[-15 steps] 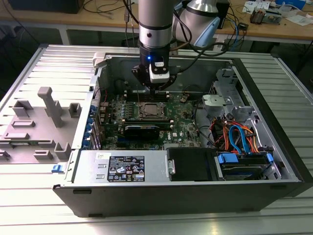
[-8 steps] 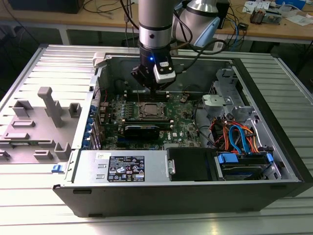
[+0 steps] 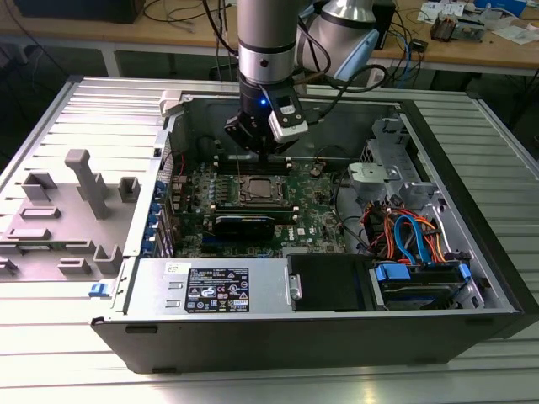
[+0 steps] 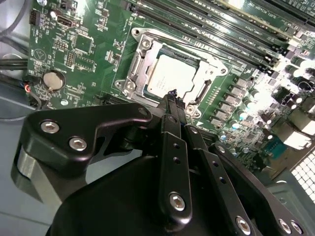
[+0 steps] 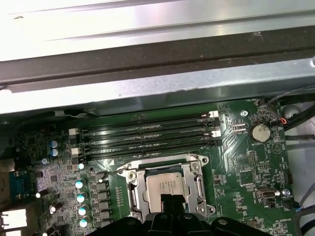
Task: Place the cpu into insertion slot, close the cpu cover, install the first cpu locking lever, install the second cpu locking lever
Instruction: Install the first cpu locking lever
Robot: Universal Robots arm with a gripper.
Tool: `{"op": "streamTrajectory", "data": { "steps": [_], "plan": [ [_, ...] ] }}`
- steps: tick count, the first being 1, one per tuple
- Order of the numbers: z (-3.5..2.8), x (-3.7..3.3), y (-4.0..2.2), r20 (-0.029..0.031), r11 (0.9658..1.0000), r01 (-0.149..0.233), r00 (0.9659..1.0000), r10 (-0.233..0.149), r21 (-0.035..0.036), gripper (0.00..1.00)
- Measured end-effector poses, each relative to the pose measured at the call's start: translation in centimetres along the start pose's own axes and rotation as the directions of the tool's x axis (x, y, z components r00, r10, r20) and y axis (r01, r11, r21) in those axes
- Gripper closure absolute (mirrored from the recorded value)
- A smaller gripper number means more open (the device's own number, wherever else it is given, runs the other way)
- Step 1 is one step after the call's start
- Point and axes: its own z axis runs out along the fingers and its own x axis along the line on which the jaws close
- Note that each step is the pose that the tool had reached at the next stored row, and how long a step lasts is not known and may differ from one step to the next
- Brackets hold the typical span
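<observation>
Two black fingers of the gripper are pressed together, empty, tips over the near edge of the chip, which lies just beyond them in its socket under the flat-lying metal frame, with long memory slots farther off.

A silver-grey cylindrical robot arm is shown in the exterior view, ringed by a dark band with a small blue light. A white camera module is mounted at the wrist, and black cables are looped behind. The gripper is built of matte black linkage bars fastened with round silver screws.
</observation>
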Motion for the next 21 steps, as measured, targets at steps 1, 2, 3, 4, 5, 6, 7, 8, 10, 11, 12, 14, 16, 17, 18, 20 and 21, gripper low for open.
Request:
{"op": "streamTrajectory", "data": {
  "steps": [1,2,3,4,5,6,7,8,10,11,12,14,16,17,18,20,21],
  "plan": [
    [-0.01,0.21,-0.03,-0.0001,1.0000,0.002,1.0000,-0.002,0.0000,0.89],
    [-0.01,0.39,-0.05,0.0000,1.0000,0.003,1.0000,-0.003,-0.0002,0.89],
    [-0.01,0.49,-0.06,0.0000,1.0000,0.004,1.0000,-0.004,-0.0002,0.89],
    [-0.01,0.51,-0.06,0.0000,1.0000,0.004,1.0000,-0.004,-0.0002,0.89],
    [-0.02,0.51,-0.06,-0.0001,1.0000,0.004,1.0000,-0.004,-0.0002,0.89],
    [-0.01,0.51,-0.06,-0.0001,1.0000,0.004,1.0000,-0.004,-0.0002,0.89],
    [-0.02,0.51,-0.07,-0.0001,1.0000,0.004,1.0000,-0.004,-0.0002,0.89],
    [-0.02,0.52,-0.07,-0.0001,1.0000,0.004,1.0000,-0.004,-0.0002,0.89],
    [-0.02,0.52,-0.07,0.0000,1.0000,0.004,1.0000,-0.004,-0.0002,0.89],
    [-0.02,0.51,-0.07,0.0000,1.0000,0.004,1.0000,-0.004,-0.0002,0.89],
    [-0.02,0.52,-0.07,-0.0001,1.0000,0.004,1.0000,-0.004,-0.0002,0.89],
    [-0.02,0.52,-0.07,-0.0001,1.0000,0.004,1.0000,-0.004,-0.0001,0.89],
    [-0.02,0.52,-0.07,-0.0001,1.0000,0.004,1.0000,-0.004,-0.0002,0.89],
    [-0.02,0.52,-0.07,-0.0001,1.0000,0.004,1.0000,-0.004,-0.0002,0.89],
    [-0.02,0.52,-0.07,-0.0001,1.0000,0.005,1.0000,-0.005,-0.0002,0.89],
    [-0.01,0.59,-0.09,-0.0002,0.9998,0.021,0.9998,-0.021,-0.0009,0.89],
    [-0.01,0.60,-0.09,-0.0003,0.9995,0.033,0.9995,-0.033,-0.0014,0.89]
  ]
}}
